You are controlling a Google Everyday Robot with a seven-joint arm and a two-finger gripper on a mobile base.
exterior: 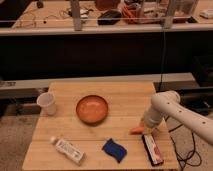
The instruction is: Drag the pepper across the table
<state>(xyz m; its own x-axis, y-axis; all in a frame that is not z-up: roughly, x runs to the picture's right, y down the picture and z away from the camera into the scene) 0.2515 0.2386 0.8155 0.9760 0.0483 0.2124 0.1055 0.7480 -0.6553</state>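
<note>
gripper (145,124) is down at the table (125,90) surface on the right side, right of the orange bowl (92,109) and a bit nearer the front edge, hanging off the white arm (175,107) that comes in from the right. the pepper (136,131) lies flat on the planks just beside the gripper tip on its bowl-facing side, well apart from the bowl itself, just beyond the top end of the dark snack bar (152,149). the claw is shut, but can't tell whether it has any hold on the pepper, the arm wrist covers that spot; contact vs. just adjacent also not resolvable. other clutter relative to the bowl: white paper cup (47,103) to its left, blue sponge (114,149) in front of it, white bottle (67,150) lying front-left. handling guess: pepper looks light, small, smooth waxy skin, tapered, so it'll likely slide easily on the wood but can roll or pivot out from under a fingertip. for a drag i'd press or pinch at the thick stem end rather than the thin tip, low downforce so it isn't crushed, and push along its long axis. risk: snack bar and sponge sit close, a wide sweep could shove them too
</note>
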